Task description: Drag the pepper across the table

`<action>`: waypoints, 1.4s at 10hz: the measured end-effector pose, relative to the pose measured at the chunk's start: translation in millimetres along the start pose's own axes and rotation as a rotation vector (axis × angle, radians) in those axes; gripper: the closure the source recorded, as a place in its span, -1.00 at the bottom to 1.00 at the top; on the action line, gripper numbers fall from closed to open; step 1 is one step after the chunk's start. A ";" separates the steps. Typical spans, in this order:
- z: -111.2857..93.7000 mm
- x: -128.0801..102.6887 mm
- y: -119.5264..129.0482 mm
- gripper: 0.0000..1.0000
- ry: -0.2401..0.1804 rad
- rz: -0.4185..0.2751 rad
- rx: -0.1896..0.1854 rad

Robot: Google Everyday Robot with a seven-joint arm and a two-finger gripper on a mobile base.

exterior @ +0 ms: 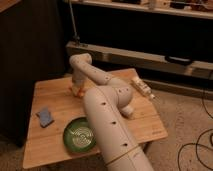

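Observation:
The pepper (75,92) shows as a small orange piece on the light wooden table (52,97), near its back left part. My gripper (77,89) points down right onto it at the end of the white arm (107,117) and is shut on the pepper. Most of the pepper is hidden by the gripper's tip. The arm's bulky lower part covers the middle and front of the table.
A green bowl (79,134) sits near the front edge, and a blue sponge (45,117) lies at the left. A white cylinder lies at the back right corner. A dark cabinet and shelf stand behind, and cables (200,145) lie on the floor at right.

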 end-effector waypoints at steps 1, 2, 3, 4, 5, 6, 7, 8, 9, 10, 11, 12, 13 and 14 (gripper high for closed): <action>-3.1 3.7 -3.0 0.50 -0.005 -0.002 -0.008; -5.4 8.5 -6.6 0.50 -0.007 -0.005 -0.014; -5.4 11.8 -7.6 0.50 -0.008 -0.013 -0.021; -6.4 15.9 -8.8 0.50 -0.015 -0.023 -0.029; -8.5 21.0 -10.3 0.50 -0.036 -0.040 -0.041; -13.5 26.2 -10.6 0.50 -0.070 -0.062 -0.051; -17.1 29.7 -9.2 0.50 -0.091 -0.082 -0.057; -20.1 31.5 -3.9 0.50 -0.103 -0.107 -0.057; -20.4 32.7 4.1 0.50 -0.107 -0.133 -0.056; -21.5 35.7 8.5 0.50 -0.108 -0.148 -0.055; -22.2 40.4 11.4 0.50 -0.110 -0.162 -0.054; -22.4 46.6 14.1 0.50 -0.109 -0.176 -0.051; -22.1 50.2 17.0 0.50 -0.108 -0.189 -0.049; -21.6 53.8 19.4 0.50 -0.107 -0.197 -0.050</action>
